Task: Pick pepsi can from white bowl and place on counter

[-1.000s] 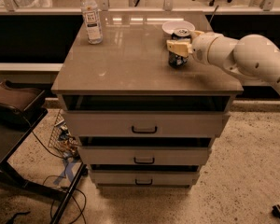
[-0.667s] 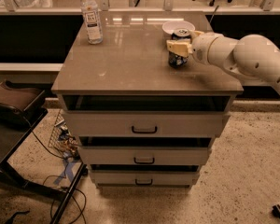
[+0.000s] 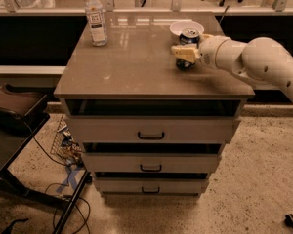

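The pepsi can (image 3: 187, 37) is dark blue with a silver top. It stands upright with its base on or just above the counter (image 3: 136, 62), right in front of the white bowl (image 3: 178, 28). My gripper (image 3: 185, 53) reaches in from the right on a white arm and is open around the can's middle. One cream finger (image 3: 181, 52) crosses the can's front. The bowl sits at the back right of the counter, partly hidden behind the can, and holds nothing that I can see.
A clear plastic bottle (image 3: 95, 17) with a white cap stands at the counter's back left. Three drawers with dark handles (image 3: 150, 135) are below. A dark chair (image 3: 12, 106) and cables lie on the floor at left. A railing runs behind the counter.
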You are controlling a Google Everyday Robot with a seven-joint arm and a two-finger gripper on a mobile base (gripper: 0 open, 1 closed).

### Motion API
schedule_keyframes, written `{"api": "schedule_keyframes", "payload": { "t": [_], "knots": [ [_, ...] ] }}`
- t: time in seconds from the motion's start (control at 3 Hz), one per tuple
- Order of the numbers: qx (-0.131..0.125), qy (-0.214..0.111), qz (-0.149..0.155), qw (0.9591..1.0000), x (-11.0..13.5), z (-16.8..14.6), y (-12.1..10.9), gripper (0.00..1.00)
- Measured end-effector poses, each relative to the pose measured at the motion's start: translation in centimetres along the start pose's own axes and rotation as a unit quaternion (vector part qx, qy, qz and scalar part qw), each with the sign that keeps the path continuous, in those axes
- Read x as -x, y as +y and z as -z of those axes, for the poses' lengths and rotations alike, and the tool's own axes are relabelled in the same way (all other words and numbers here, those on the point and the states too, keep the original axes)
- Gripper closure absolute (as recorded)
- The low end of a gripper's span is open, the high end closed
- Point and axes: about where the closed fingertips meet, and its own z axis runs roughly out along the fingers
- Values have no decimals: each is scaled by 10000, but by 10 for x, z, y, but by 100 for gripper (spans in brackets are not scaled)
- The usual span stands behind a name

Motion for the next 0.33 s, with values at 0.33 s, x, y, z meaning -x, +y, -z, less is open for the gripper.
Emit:
{"api": "schedule_keyframes", "payload": {
  "t": [0.33],
  "knots": [
    [14, -1, 0, 10000, 0, -1, 1, 0]
  ]
}}
